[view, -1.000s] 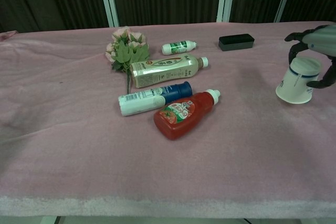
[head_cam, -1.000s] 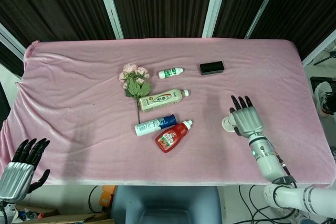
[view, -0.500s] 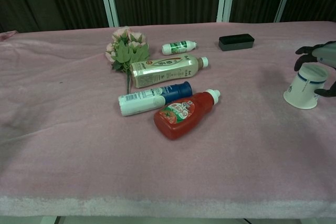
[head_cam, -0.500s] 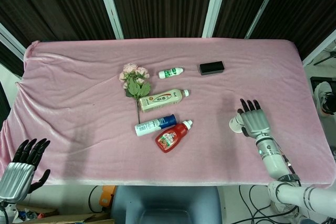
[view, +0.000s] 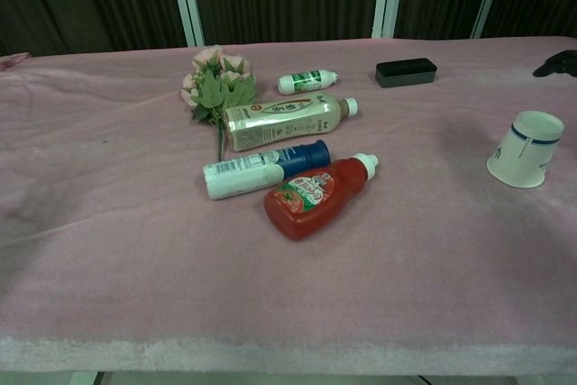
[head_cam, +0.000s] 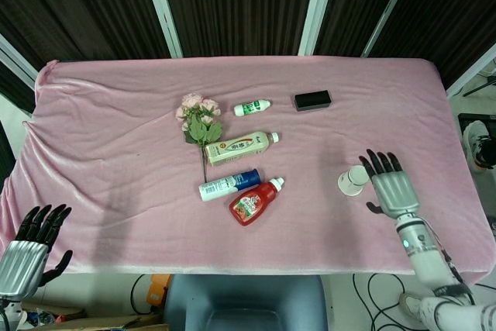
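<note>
I am holding my right hand (head_cam: 393, 186) spread flat and empty just beside the white paper cup with a blue band (head_cam: 353, 180), which is standing on the pink cloth-covered table (head_cam: 116, 129) at the frame's lower right. It looks just released; next I would judge a clean withdrawal. My left hand (head_cam: 31, 246) is hanging open, lower left.

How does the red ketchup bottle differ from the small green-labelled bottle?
The red ketchup bottle is much larger and red-bodied; the small green-labelled bottle is white with green print. The ketchup bottle touches a blue-capped bottle; the small bottle lies alone. Both lie on their sides with white caps.
</note>
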Available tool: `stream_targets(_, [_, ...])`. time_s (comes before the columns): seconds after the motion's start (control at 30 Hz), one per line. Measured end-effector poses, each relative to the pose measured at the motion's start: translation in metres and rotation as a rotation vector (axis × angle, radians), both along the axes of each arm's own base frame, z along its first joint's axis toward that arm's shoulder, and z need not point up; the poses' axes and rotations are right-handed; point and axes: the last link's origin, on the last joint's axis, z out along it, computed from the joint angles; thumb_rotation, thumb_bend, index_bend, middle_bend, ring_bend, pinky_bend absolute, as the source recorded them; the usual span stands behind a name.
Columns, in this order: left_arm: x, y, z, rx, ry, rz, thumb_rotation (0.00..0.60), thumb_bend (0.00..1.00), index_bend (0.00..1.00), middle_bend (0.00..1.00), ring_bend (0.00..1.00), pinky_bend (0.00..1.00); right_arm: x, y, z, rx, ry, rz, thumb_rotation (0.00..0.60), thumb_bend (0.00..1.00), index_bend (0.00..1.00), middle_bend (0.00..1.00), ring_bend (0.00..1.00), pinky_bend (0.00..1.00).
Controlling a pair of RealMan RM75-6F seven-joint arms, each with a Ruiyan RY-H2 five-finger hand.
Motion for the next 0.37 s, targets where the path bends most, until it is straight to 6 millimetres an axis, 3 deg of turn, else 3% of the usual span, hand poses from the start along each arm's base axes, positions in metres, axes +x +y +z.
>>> stream_targets(0.23, [-0.001,0.002,-0.001,-0.012,0.001,0.007,0.600,0.37,0.00,0.02,0.02,0.02,-0.042,0.110,0.026,-0.161,-0.094,0.052,0.600,0.33,0.00,0.00,0.00,0.00])
stream_targets(0.37, [0.000,0.001,-0.003,-0.005,0.010,0.000,0.600,0.37,0.00,0.02,0.02,0.02,-0.048,0.135,0.030,-0.171,-0.153,0.091,0.600,0.33,0.00,0.00,0.00,0.00])
